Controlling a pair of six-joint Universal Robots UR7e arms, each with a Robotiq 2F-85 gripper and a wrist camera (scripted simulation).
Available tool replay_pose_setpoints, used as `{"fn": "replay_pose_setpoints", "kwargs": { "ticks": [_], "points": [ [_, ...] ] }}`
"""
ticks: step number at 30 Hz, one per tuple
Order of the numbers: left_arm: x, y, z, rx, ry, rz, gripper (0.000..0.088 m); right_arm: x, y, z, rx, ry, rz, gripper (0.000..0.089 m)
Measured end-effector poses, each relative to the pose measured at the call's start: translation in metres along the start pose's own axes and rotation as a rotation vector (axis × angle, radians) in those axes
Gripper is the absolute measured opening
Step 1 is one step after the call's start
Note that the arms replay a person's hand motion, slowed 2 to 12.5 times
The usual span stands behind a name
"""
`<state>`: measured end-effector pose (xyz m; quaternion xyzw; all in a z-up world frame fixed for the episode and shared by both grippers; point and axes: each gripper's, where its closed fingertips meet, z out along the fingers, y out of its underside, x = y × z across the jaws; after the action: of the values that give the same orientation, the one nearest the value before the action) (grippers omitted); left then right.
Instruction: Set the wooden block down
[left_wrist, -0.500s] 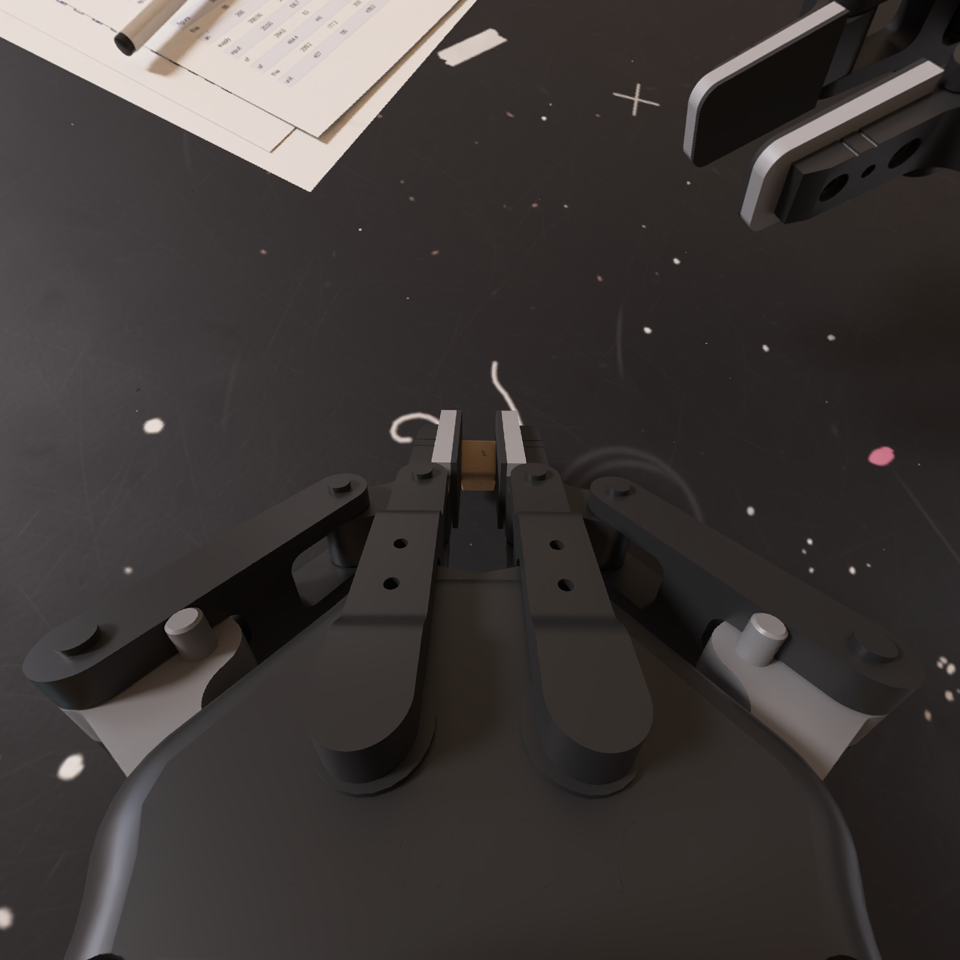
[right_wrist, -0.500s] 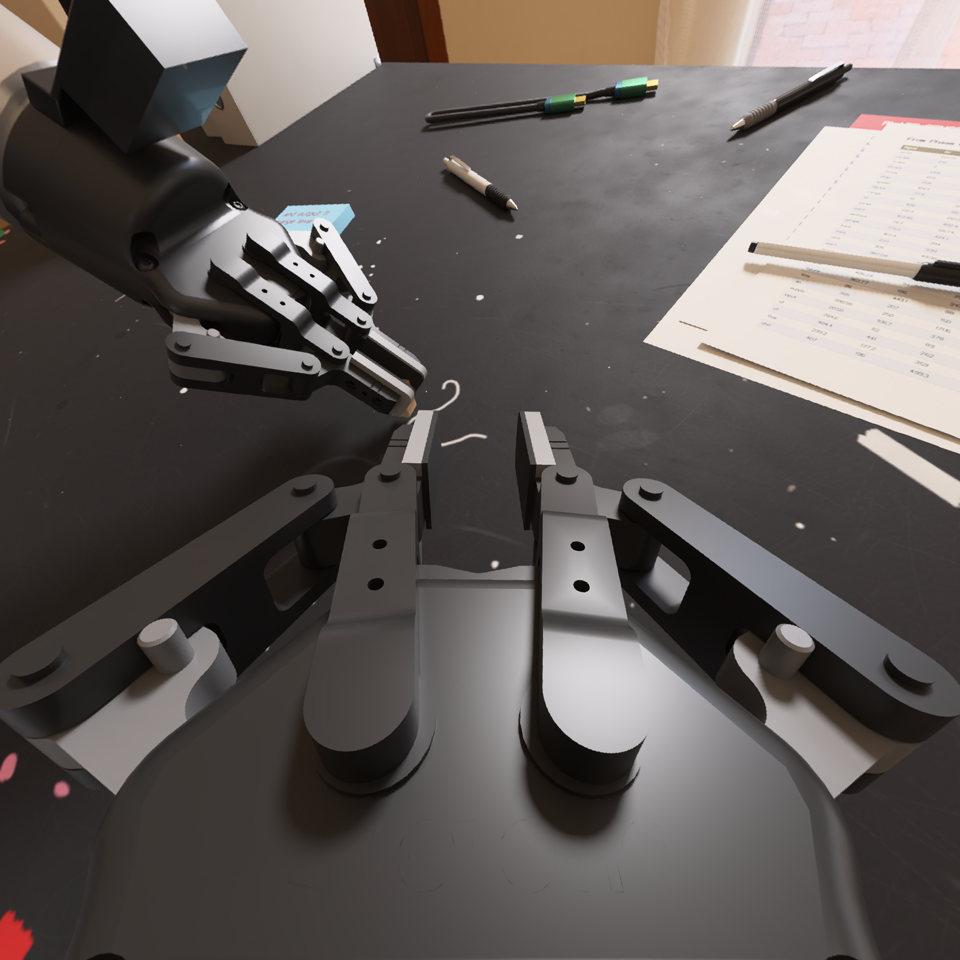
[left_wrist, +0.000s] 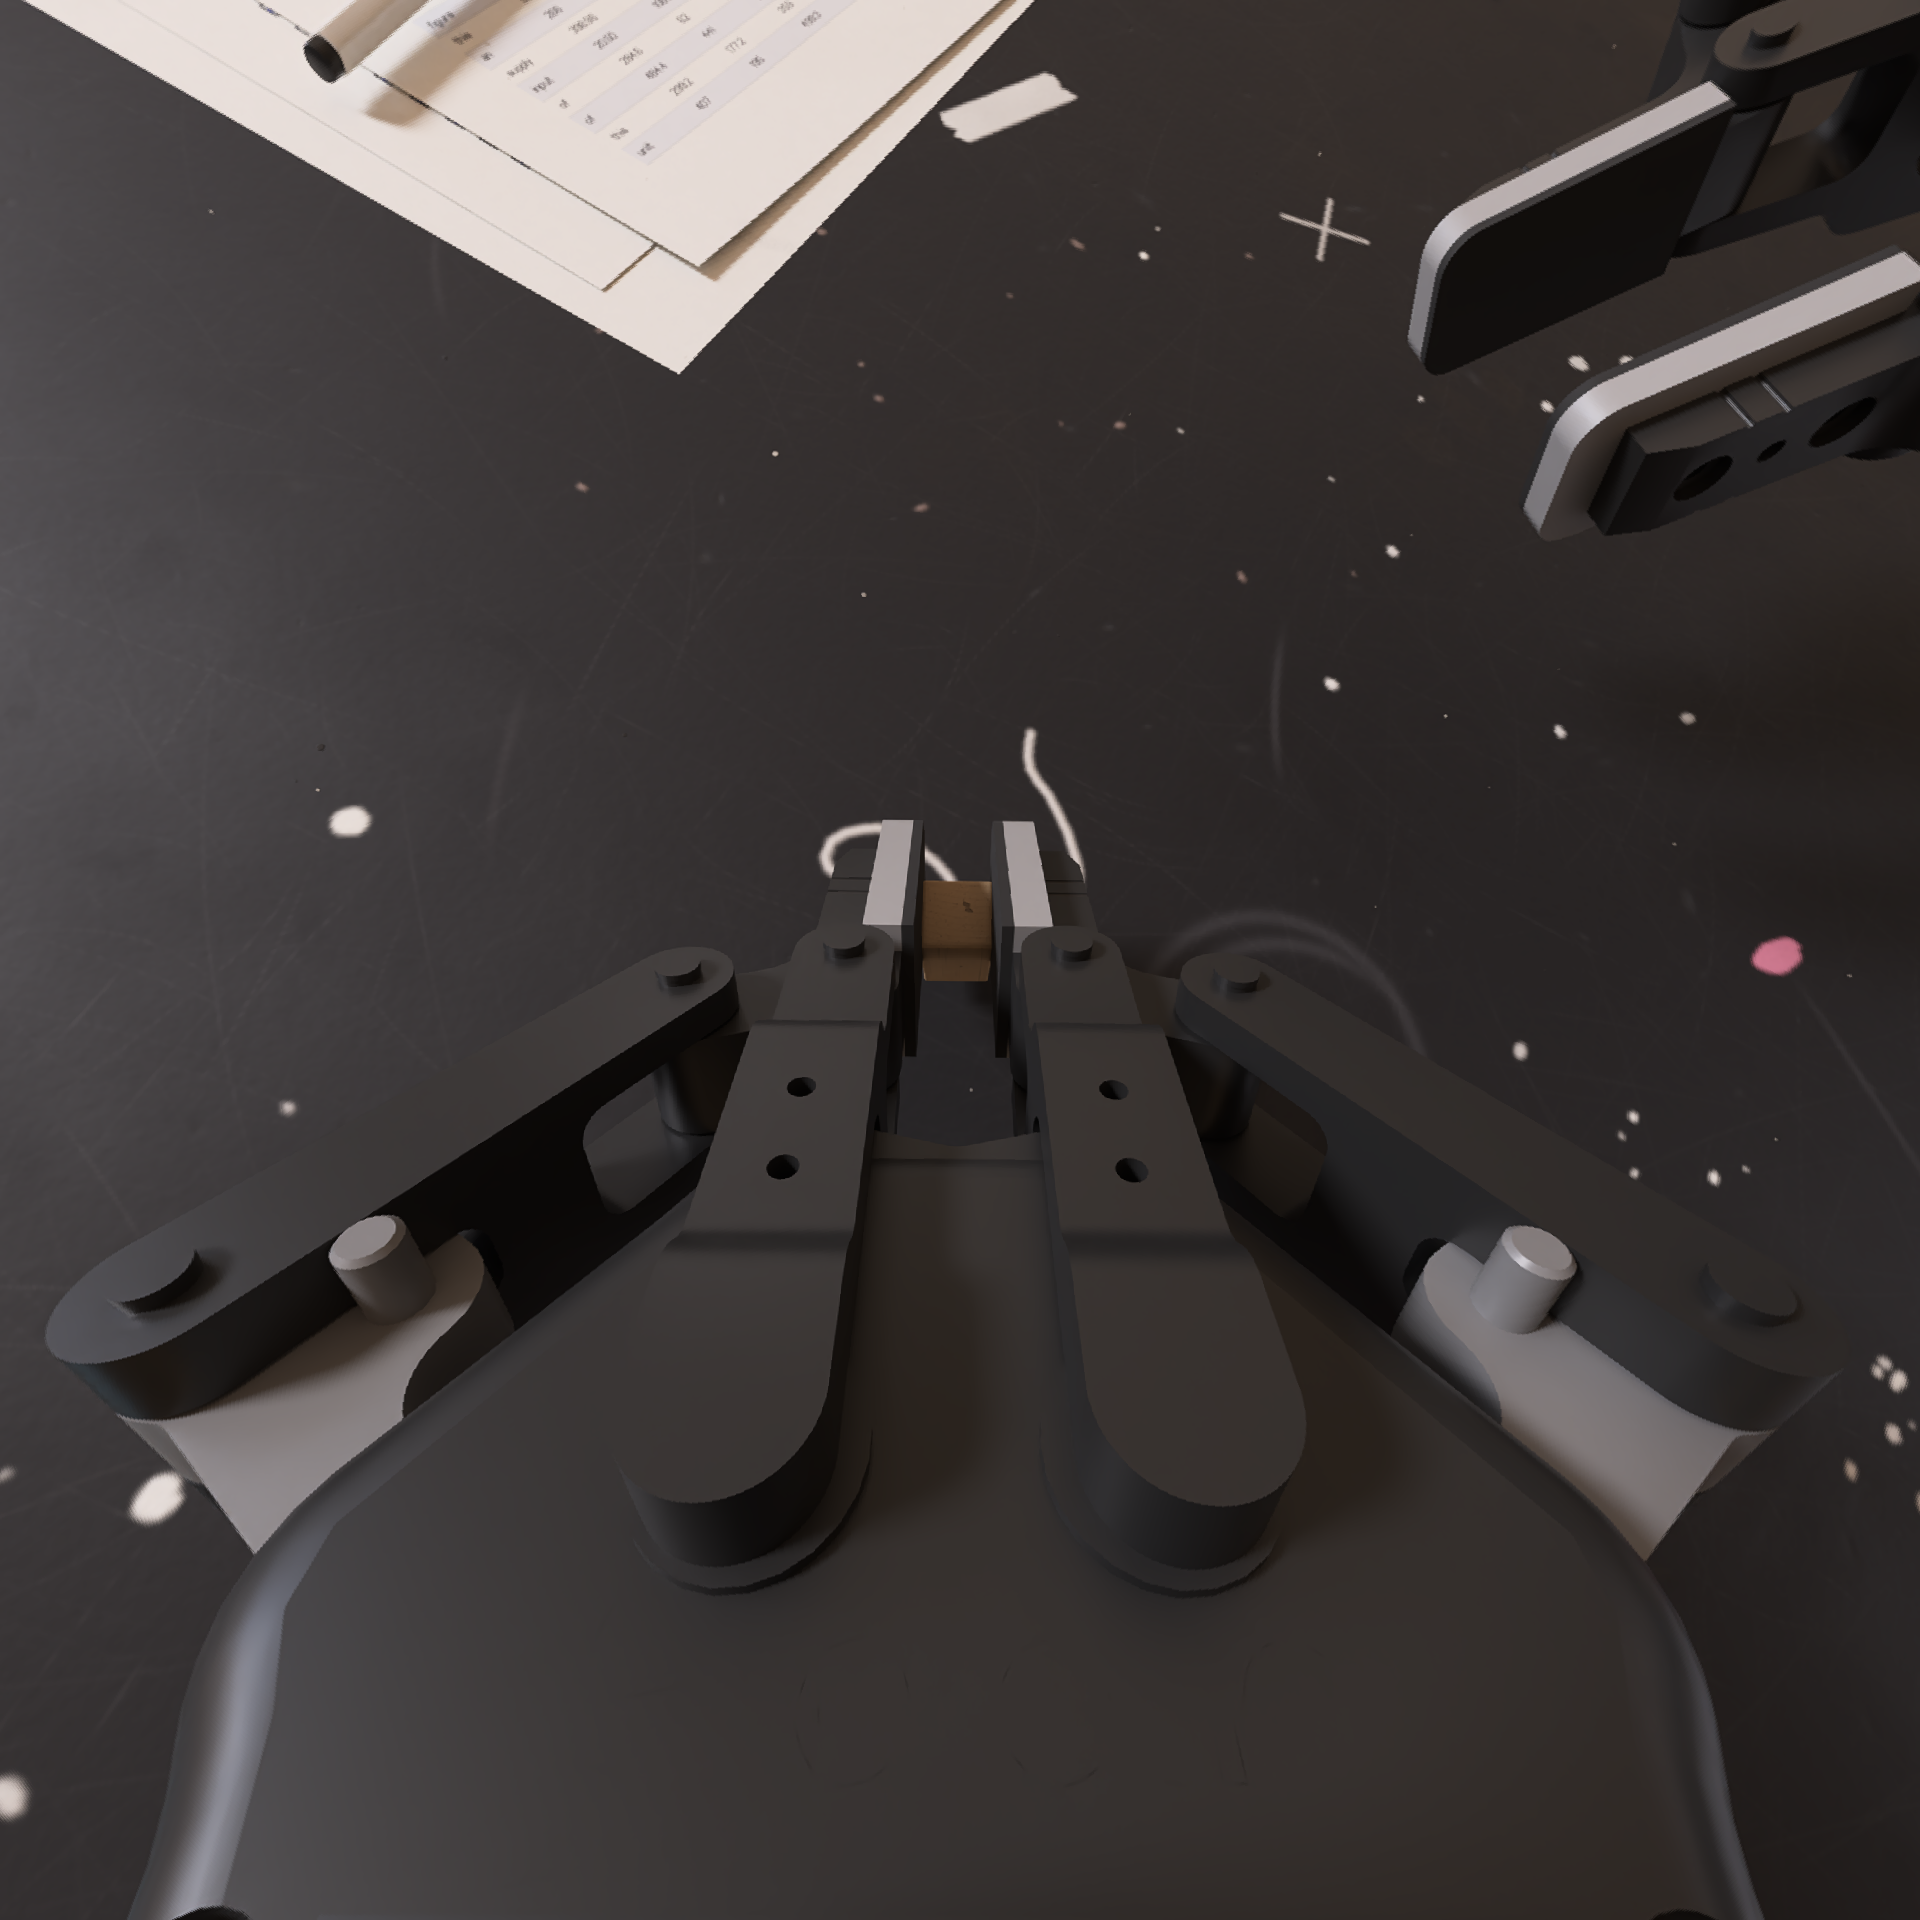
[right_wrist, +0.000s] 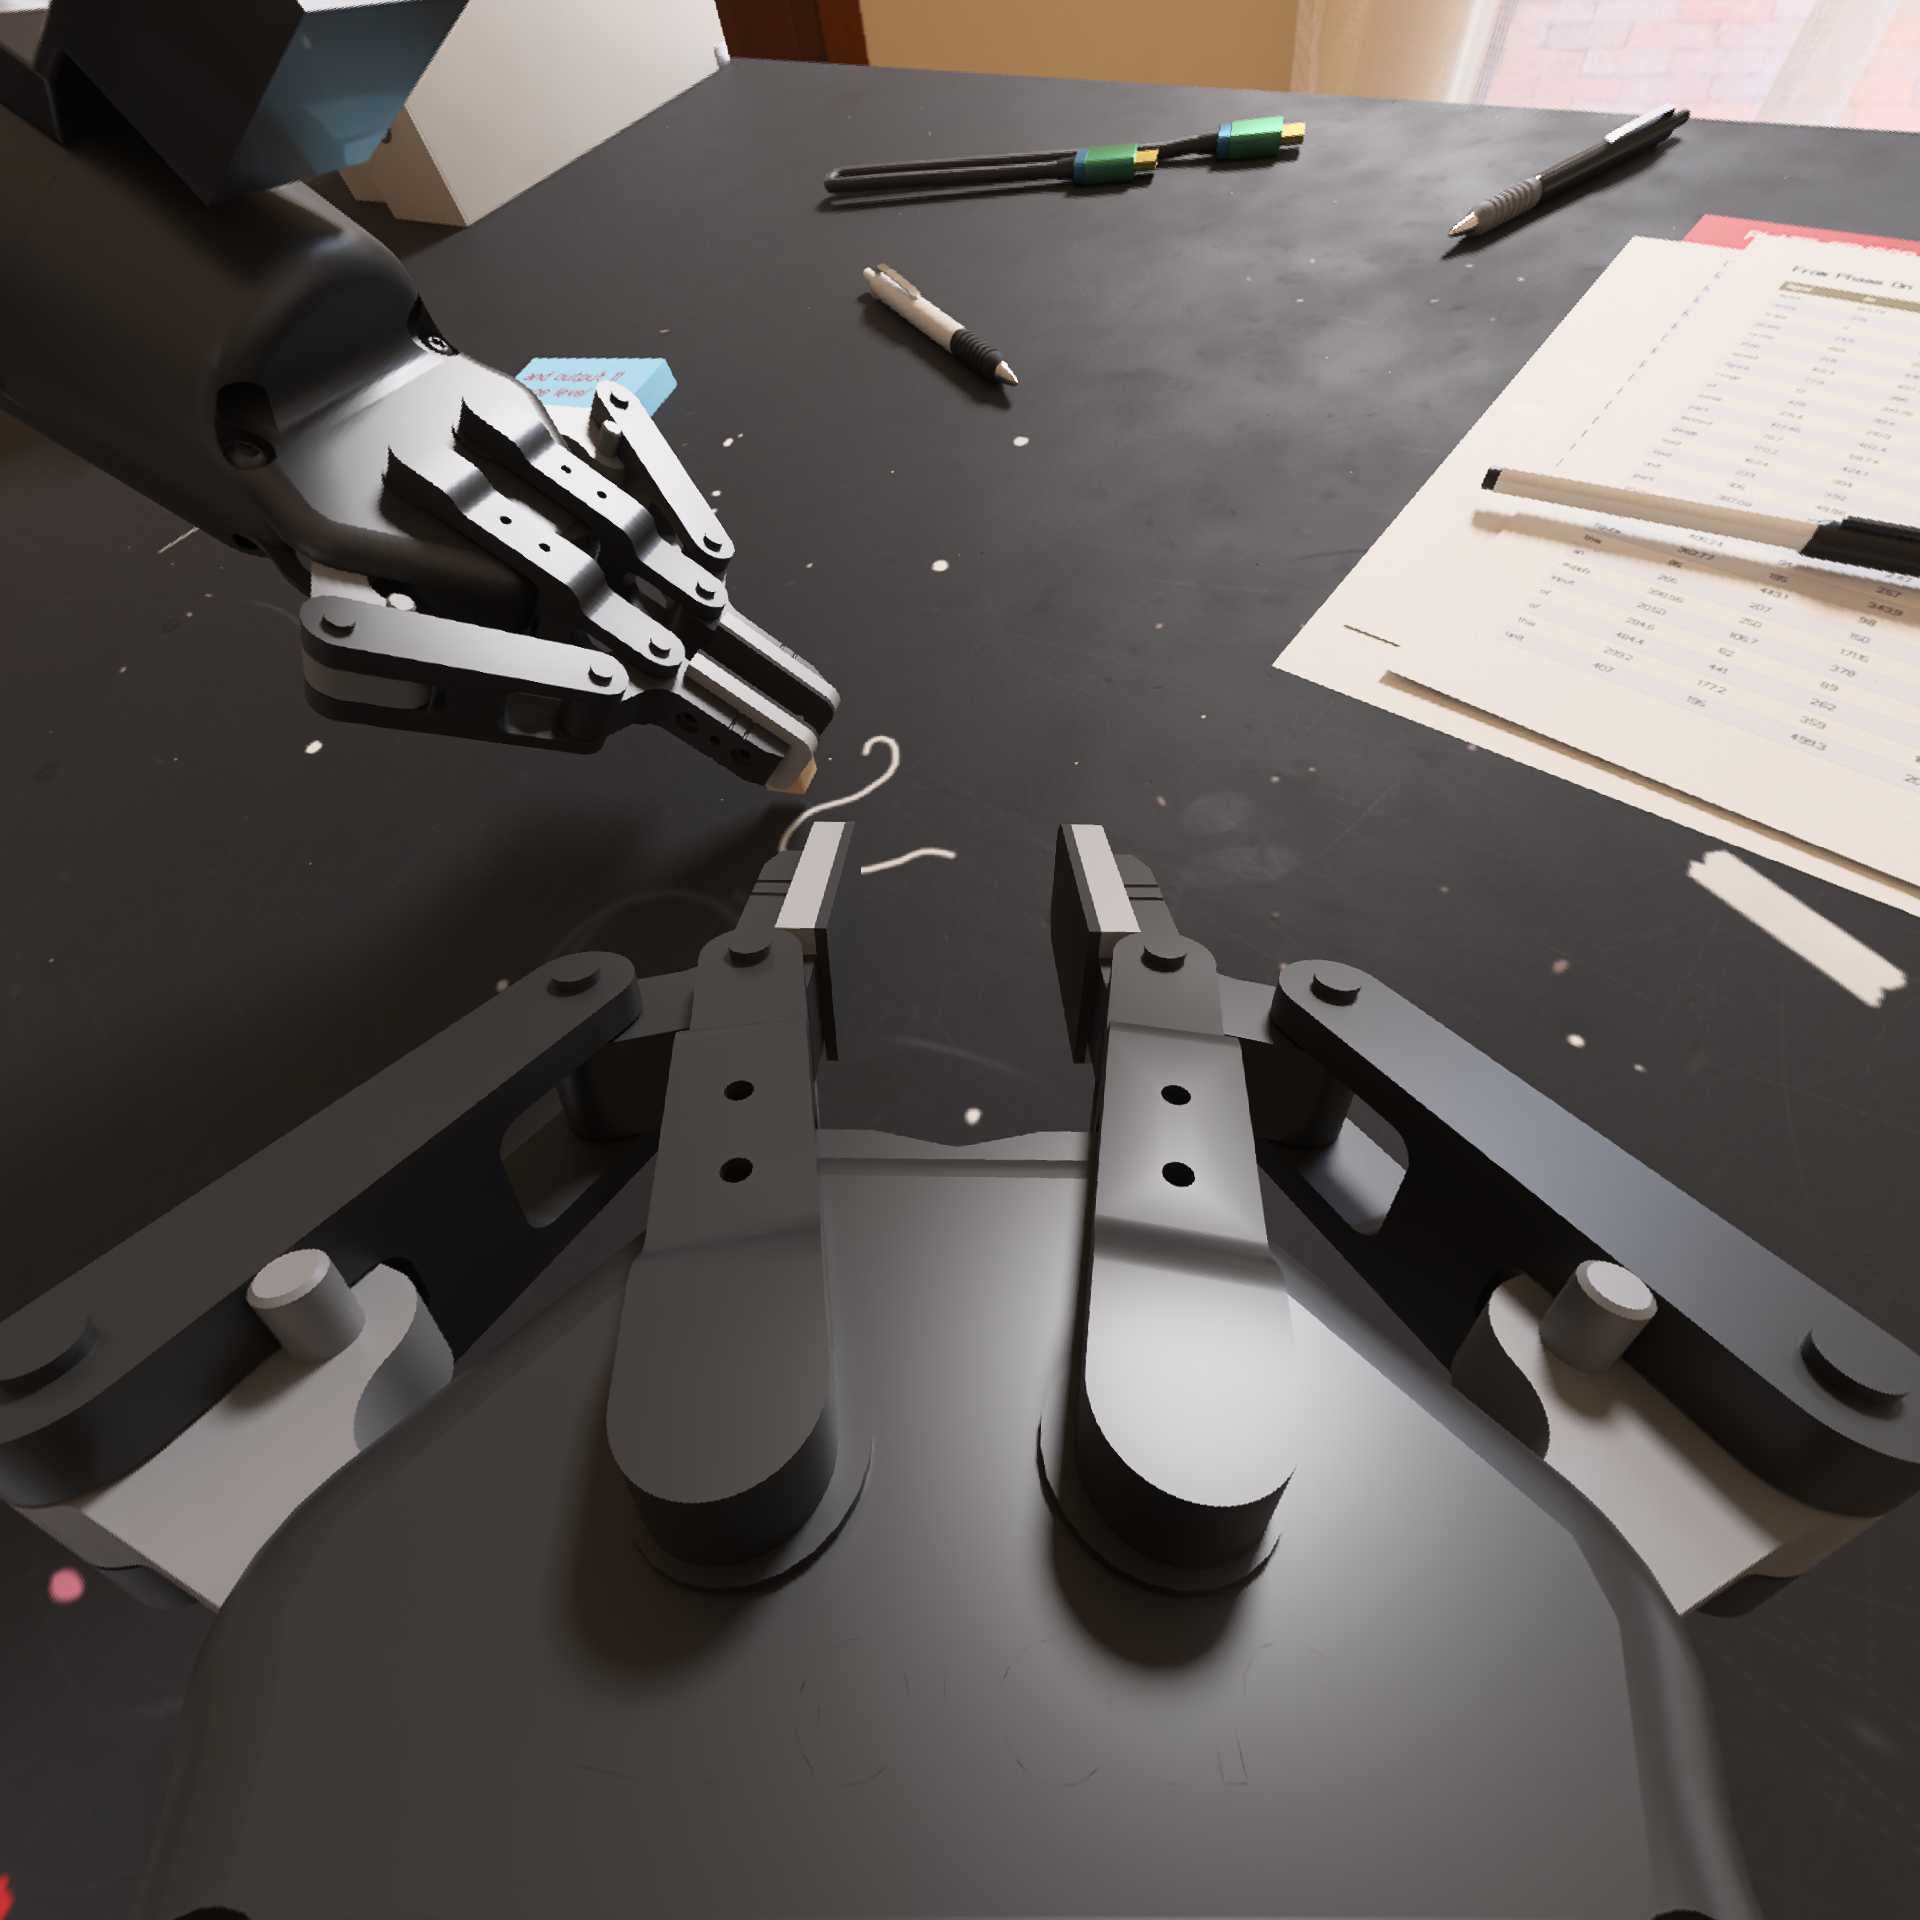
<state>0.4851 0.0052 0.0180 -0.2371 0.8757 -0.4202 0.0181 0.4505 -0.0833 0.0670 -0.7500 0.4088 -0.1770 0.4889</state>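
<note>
Left wrist view: the wooden block (left_wrist: 957, 928) is clamped between the 2 fingers of the left gripper (left_wrist: 958, 871), just behind their tips, low over the dark table (left_wrist: 520, 675). For a clean placement, the block should be lowered until flat contact is judged made, and only then released, so that no tipping occurs.

Right wrist view: the right gripper (right_wrist: 956, 868) is held apart and empty. The left gripper appears at 10 o'clock, the block's pale tip at its fingertips, near a white thread (right_wrist: 868, 784).
</note>
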Motion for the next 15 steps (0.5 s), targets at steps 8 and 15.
{"fn": "replay_pose_setpoints", "kwargs": {
  "ticks": [8, 15],
  "points": [
    [-0.0019, 0.0001, 0.0003, -0.002, -0.003, -0.015, 0.0114, -0.0003, -0.0003, 0.0001, 0.001, -0.003, 0.004, 0.0337],
    [-0.0022, 0.0013, 0.0012, -0.011, -0.010, -0.011, 0.0114, -0.0017, 0.0000, 0.0006, -0.002, -0.011, 0.003, 0.0328]
  ]
}}
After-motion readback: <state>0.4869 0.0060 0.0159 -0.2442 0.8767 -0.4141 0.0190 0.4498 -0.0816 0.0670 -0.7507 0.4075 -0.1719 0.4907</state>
